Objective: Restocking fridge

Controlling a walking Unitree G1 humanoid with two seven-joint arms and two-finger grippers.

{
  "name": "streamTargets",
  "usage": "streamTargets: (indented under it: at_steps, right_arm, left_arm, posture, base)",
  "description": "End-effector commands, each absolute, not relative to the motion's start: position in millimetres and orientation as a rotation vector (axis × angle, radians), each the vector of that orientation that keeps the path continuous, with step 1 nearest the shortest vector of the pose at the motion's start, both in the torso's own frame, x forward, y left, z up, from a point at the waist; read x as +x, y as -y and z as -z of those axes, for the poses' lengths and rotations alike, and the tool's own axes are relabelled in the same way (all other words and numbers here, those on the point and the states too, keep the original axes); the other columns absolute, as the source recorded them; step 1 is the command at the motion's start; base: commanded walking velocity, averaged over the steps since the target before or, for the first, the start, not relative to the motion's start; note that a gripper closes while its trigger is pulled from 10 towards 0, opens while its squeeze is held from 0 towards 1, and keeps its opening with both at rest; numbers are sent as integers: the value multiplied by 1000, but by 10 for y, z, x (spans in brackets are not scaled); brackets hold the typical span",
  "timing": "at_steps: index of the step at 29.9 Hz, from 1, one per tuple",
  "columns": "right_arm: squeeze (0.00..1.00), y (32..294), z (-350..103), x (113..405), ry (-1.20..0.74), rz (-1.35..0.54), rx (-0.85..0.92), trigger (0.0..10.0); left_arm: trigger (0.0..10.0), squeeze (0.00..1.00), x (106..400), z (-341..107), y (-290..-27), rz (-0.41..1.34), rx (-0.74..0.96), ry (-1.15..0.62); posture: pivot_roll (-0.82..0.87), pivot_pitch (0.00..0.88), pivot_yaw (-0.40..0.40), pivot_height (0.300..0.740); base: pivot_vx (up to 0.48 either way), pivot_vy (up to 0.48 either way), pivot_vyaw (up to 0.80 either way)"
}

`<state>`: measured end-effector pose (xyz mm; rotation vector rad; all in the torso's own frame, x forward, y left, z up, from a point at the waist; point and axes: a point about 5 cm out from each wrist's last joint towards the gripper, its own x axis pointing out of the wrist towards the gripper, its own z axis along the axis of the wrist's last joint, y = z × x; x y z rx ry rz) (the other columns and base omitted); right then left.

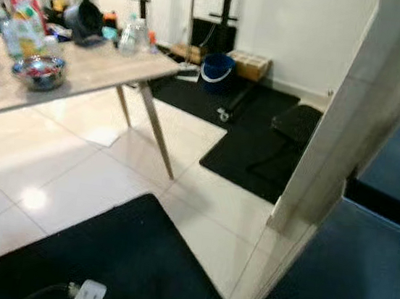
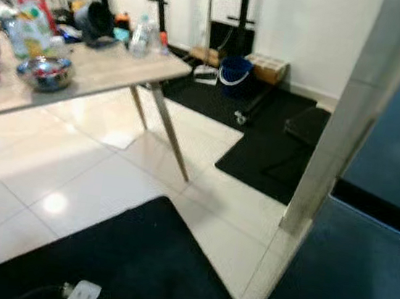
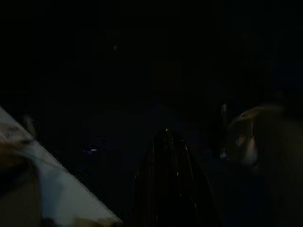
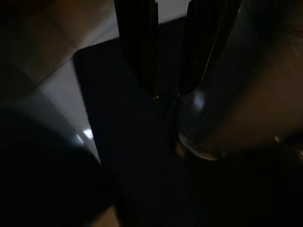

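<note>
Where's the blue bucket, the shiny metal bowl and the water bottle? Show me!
blue bucket [image 1: 216, 69], left eye view, on its front wall.
metal bowl [image 1: 40, 71], left eye view, on its side, on the table.
water bottle [image 2: 139, 38], right eye view, on the clear body.

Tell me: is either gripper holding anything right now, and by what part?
Nothing is held by the right gripper: its fingers hang apart over the black mat with nothing between them. The left gripper is too dark to tell.

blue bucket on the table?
No. The blue bucket stands on the floor by the far wall, beyond the table.
</note>
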<state>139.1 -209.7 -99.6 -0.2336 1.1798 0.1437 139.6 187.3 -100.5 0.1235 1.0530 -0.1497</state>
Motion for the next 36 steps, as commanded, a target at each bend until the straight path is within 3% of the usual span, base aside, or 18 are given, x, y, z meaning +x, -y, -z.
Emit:
streamTargets:
  at_steps: [1, 36]
  right_arm:
    - [0, 2130, 971, 1442, -1167, -147, -247, 10000]
    - [0, 2071, 960, 1506, -1150, -134, -233, 10000]
  left_arm:
    - [10000, 0, 1319, 1036, -1862, 145, 93, -1086]
    - [10000, 0, 1326, 1036, -1848, 139, 53, -1094]
  posture:
    - [-47, 0, 6, 740]
    - [-47, 0, 26, 740]
  base:
    - [0, 0, 781]
    - [0, 0, 737]
